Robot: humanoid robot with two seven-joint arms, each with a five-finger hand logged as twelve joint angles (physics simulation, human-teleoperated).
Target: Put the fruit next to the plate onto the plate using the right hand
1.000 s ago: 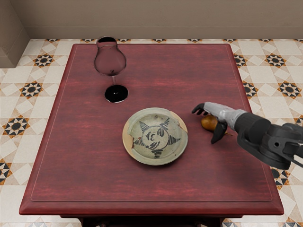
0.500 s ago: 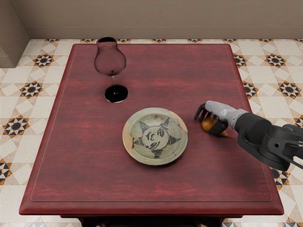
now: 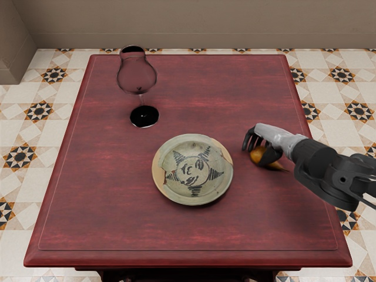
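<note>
The right hand (image 3: 265,142) has its fingers (image 3: 249,140) curled around the fruit (image 3: 257,155), just right of the plate (image 3: 160,158) and not touching it. I cannot tell whether the fruit is clear of the worktop (image 3: 235,88). A glass (image 3: 136,73) stands back left.

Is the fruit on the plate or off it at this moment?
Off. The fruit is beside the plate, to its right, with the right hand curled around it.
</note>
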